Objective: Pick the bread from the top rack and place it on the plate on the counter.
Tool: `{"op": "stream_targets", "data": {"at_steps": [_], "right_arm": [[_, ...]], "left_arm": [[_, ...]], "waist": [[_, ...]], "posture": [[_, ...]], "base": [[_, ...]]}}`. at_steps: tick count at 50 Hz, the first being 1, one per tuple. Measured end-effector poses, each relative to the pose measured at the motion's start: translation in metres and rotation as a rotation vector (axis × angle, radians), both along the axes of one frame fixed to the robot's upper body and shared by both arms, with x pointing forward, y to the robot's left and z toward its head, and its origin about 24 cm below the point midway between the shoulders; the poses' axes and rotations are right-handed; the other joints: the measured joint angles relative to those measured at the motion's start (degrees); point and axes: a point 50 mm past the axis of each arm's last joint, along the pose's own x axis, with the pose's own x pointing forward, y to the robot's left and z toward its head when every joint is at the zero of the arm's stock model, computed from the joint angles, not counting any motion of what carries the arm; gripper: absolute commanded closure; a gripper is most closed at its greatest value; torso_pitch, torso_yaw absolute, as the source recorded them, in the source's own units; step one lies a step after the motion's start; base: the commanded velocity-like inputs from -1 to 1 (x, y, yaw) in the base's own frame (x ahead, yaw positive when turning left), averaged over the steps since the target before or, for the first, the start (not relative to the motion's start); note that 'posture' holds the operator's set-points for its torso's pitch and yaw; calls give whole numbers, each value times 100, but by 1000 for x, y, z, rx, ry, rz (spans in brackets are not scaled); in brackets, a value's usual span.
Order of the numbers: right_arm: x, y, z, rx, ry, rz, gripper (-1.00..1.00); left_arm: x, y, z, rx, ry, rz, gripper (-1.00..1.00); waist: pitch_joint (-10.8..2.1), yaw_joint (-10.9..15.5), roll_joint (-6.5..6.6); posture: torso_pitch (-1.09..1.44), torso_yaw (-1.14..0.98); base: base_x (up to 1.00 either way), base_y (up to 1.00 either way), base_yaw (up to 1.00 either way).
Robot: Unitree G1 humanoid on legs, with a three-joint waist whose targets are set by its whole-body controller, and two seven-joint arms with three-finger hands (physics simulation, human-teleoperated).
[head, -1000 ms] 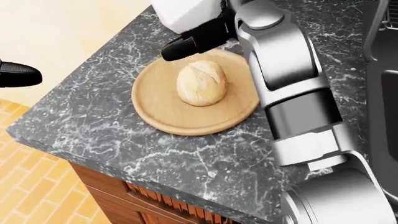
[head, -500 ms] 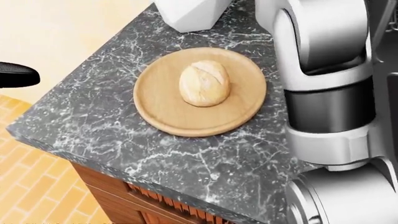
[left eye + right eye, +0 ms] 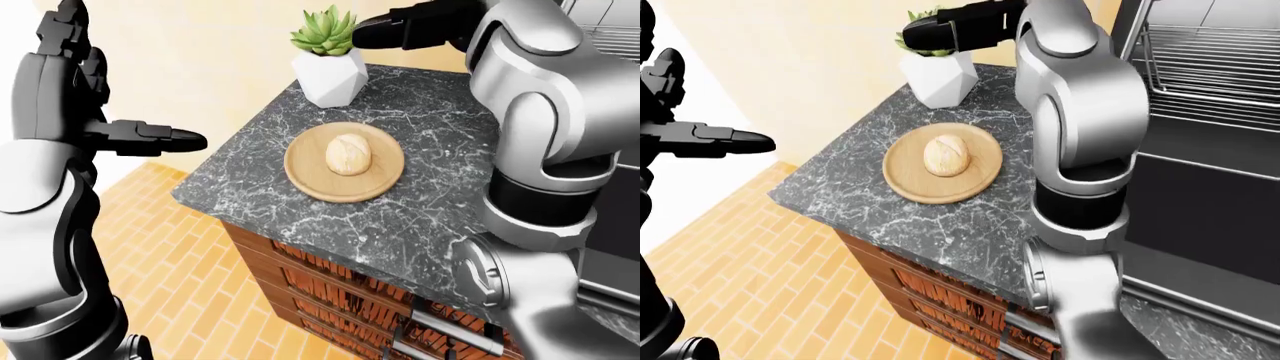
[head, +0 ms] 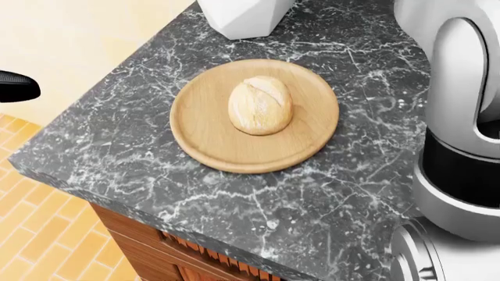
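A round bread roll [image 4: 260, 105] lies in the middle of a round wooden plate [image 4: 204, 140] on the dark marble counter [image 4: 117, 146]. My right hand [image 3: 385, 31] is open and empty, raised above the counter near the plant at the top of the left-eye view, well clear of the plate. My left hand [image 3: 165, 136] is open and empty, held out over the floor left of the counter's edge. The oven's wire rack [image 3: 1215, 71] shows at the right of the right-eye view.
A white faceted pot with a green succulent [image 3: 327, 64] stands on the counter just above the plate. My right arm [image 3: 1080, 127] hangs over the counter's right part. The counter edge drops to wooden drawers [image 3: 330, 292] and a brick-pattern floor [image 3: 190, 285].
My right hand has lifted up and away from the plate, out of the head view. The bread stays on the plate. The left hand has hardly moved.
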Motion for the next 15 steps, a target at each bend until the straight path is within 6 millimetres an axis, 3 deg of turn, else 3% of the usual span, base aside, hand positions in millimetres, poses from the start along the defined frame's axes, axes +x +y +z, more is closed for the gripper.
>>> {"op": "stream_targets", "data": {"at_steps": [15], "right_arm": [[-8,-8,10,-16,-45,-17,-100]], "left_arm": [[-3,2,-5,-10,2,15,-100]], "waist": [[13,5,-18]], "posture": [[0,42]], "base": [[0,0,0]]}}
